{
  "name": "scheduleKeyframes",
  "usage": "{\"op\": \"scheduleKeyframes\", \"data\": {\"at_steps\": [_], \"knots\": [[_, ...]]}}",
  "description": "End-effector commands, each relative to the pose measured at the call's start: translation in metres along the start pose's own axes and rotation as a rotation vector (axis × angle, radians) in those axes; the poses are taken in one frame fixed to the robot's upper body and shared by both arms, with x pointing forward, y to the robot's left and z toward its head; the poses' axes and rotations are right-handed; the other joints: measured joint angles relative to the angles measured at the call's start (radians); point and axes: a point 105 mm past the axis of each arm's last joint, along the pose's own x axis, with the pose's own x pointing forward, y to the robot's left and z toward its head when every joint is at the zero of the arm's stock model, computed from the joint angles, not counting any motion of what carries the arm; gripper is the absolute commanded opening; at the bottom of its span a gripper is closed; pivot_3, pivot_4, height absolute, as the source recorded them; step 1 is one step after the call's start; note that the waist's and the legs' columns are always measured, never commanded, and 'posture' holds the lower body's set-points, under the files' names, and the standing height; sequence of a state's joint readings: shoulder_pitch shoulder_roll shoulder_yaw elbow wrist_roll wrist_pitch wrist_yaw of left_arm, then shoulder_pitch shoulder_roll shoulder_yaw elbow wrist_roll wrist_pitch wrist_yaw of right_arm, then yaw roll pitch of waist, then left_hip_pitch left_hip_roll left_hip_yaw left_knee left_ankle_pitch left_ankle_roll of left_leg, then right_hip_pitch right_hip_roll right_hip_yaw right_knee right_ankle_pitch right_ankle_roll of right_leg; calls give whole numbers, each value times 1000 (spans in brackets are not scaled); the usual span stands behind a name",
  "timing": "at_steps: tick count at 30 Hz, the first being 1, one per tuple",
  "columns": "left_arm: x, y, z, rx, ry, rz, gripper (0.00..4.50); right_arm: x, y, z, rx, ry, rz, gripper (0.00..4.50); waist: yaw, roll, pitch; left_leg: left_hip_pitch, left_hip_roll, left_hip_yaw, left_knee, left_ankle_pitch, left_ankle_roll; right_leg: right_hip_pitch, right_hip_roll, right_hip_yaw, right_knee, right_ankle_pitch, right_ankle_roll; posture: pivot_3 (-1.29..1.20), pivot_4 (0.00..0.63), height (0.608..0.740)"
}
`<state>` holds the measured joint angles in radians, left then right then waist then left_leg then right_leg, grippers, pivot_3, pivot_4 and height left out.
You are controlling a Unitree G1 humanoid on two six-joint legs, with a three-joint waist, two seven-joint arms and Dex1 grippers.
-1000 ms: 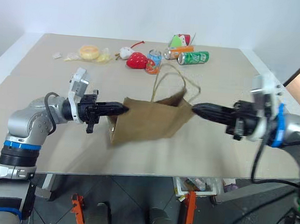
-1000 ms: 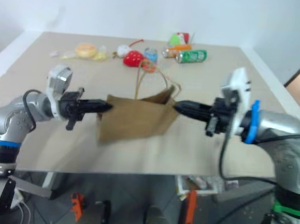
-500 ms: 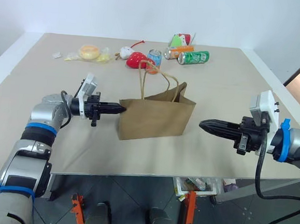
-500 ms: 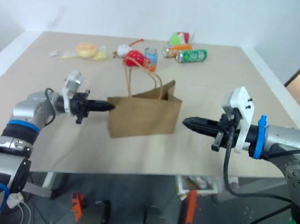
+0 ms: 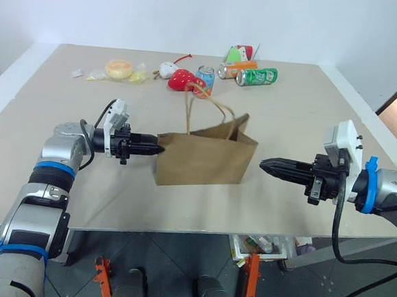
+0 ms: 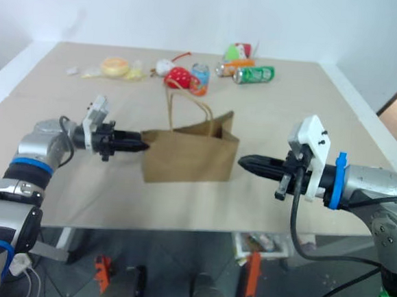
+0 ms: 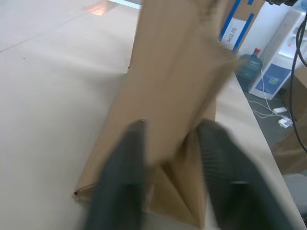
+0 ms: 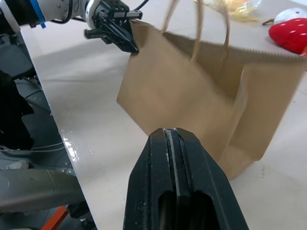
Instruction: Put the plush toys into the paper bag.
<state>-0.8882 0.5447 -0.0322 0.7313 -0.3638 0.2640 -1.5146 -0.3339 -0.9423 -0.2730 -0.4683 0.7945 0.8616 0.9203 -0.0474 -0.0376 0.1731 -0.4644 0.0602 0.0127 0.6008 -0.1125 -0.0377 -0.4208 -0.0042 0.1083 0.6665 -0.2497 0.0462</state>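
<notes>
Paper bag [image 5: 208, 159] stood upright mid-table, mouth up, twisted loop handles [image 5: 208, 108] rising above rim. Plain brown kraft, creased side gussets, empty as far as could be seen. Judged v. light & thin-walled: likely to tip or slide if nudged, rim crumples easily, so best held at a top edge or steadied at a side fold, not squeezed mid-wall.

Plush toys sat at far edge w/ other clutter: a small white round one [image 5: 167, 69] beside a red strawberry-shaped soft thing [image 5: 180, 80]; brown furry toy couldn't be made out. Prob. soft, squashy, light, non-fragile; grab around the body, fur may slip a bit.

Left gripper [image 5: 154, 146] was at the bag's left edge, fingers [image 7: 122, 177] apart, straddling the side fold in its wrist view, not clamped. Right gripper [image 5: 269, 166] hung just right of the bag, not touching, fingers pressed together, holding nothing.

Drink cans [image 5: 256, 76] lay behind the bag; a yellow item [image 5: 119, 68] far left.
</notes>
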Motion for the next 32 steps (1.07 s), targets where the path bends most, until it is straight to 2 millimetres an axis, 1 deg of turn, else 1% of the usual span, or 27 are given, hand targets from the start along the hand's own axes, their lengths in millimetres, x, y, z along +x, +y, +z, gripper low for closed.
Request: {"op": "scheduleKeyframes", "data": {"at_steps": [1,2,3,6,8,10,13,16,18,21,23,26,28,32], "knots": [[-2,-4,23,41,-61,-5,3637,-6,-6,6,-43,3,-24,0,0,0,0,0,0,0,0,0,0,0,0,0,0,0,0,0,150,740],[-3,-6,30,44,-90,-5,4180,-7,-8,3,-36,10,-30,0,0,0,0,0,0,0,0,0,0,0,0,0,0,0,0,0,150,740],[-4,-9,36,45,-118,-10,4450,-9,-10,0,-30,18,-37,0,0,0,0,0,0,0,0,0,0,0,0,0,0,0,0,0,150,740],[-13,-17,52,-13,-190,-11,4450,-14,-15,-7,-14,38,-60,0,0,0,0,0,0,0,0,0,0,0,0,0,0,1,4,0,150,740],[-25,-27,58,-47,-211,-15,4450,-19,-20,-11,0,43,-75,0,-3,0,0,0,0,0,-1,0,0,0,0,0,0,2,5,0,150,740],[-43,-36,60,-75,-199,17,4450,-27,-28,-17,12,66,-109,0,-8,0,0,0,1,0,-1,0,0,-1,1,0,0,2,5,0,150,740],[-67,-38,48,-79,-117,153,4450,-41,-43,-24,26,85,-171,0,-10,1,0,1,1,0,-1,0,0,-1,1,0,1,2,4,0,150,740],[-83,-43,37,-117,-54,266,4450,-52,-50,-24,37,71,-212,0,-7,1,0,2,1,0,-1,0,0,0,0,0,1,-1,-1,0,150,740],[-96,-50,32,-147,-47,339,4450,-60,-54,-19,55,24,-239,0,-5,0,0,2,1,1,0,0,0,1,-1,0,1,-1,-1,0,150,740],[-111,-58,23,-170,-60,430,4450,-67,-48,-7,77,-60,-235,0,-2,0,0,3,1,2,0,0,0,1,-3,0,1,-1,-1,0,150,740],[-117,-63,15,-183,-59,461,4450,-67,-42,-3,83,-78,-217,0,-1,0,0,3,1,2,0,0,0,1,-2,-1,1,-1,-1,0,150,740],[-123,-64,5,-208,-67,515,4450,-64,-37,-4,84,-66,-207,0,0,0,0,3,1,2,0,0,0,1,-2,-1,1,-1,-1,0,150,740],[-122,-65,5,-229,-86,515,4450,-62,-35,-5,82,-57,-200,0,0,0,0,3,1,2,0,0,0,1,-3,-1,1,0,-2,0,150,740],[-123,-58,6,-233,-75,556,4450,-55,-36,-7,79,-52,-194,0,0,0,0,3,1,4,1,-1,0,1,-3,0,1,0,-3,0,150,740]]}}
